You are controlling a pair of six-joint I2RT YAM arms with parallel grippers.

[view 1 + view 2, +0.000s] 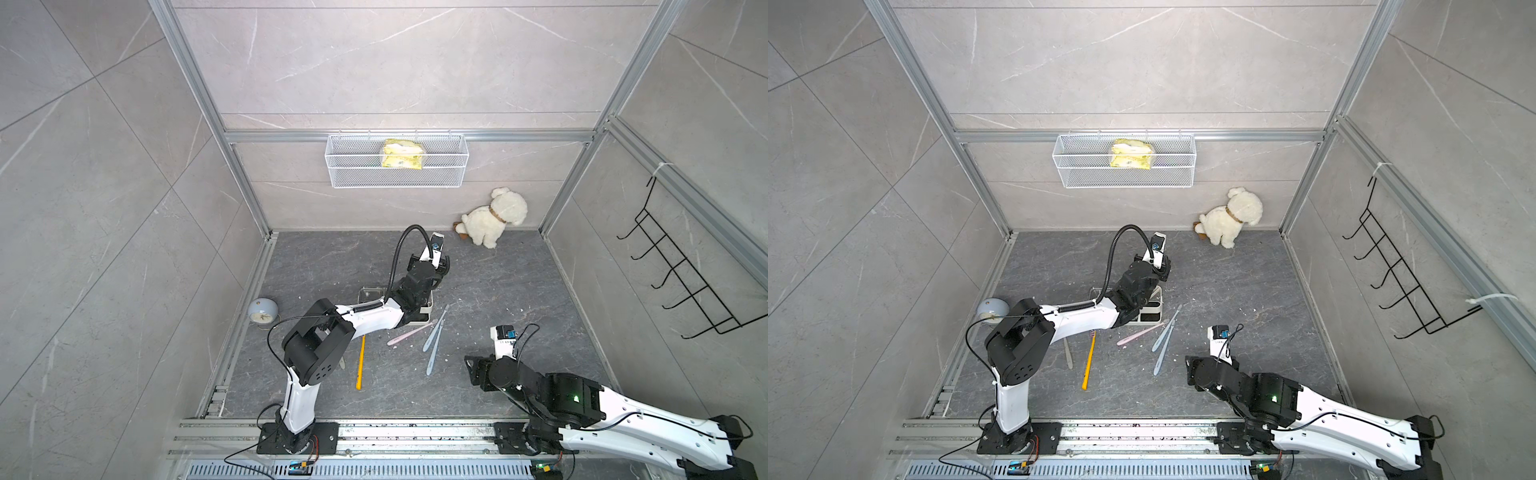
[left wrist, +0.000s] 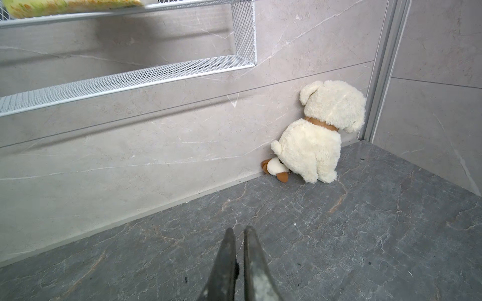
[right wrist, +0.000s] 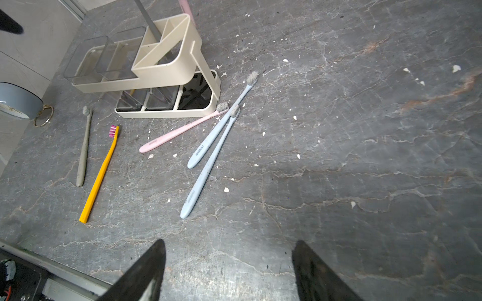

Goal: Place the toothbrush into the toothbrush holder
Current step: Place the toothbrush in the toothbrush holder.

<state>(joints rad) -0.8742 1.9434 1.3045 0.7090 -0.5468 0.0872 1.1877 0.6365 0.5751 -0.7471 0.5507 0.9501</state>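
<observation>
Toothbrush holder (image 3: 161,75) sits upper left in the right wrist view, long axis roughly left-right, a grey handle (image 3: 151,20) leaning in its slotted end. Pink toothbrush (image 3: 180,131) lies on the floor (image 3: 339,156), bristles by the holder's base, handle pointing lower left. Pink sliver (image 3: 186,7) behind: possibly another brush. Left gripper (image 2: 239,229) clenched, empty; right gripper (image 3: 230,241) spread wide, empty.

The toothbrush holder (image 3: 167,74) is matt cream plastic with clear cups (image 3: 86,56). The floor (image 3: 339,156) looks like dark veined stone. The toy dog (image 2: 310,153) is fluffy cloth.
</observation>
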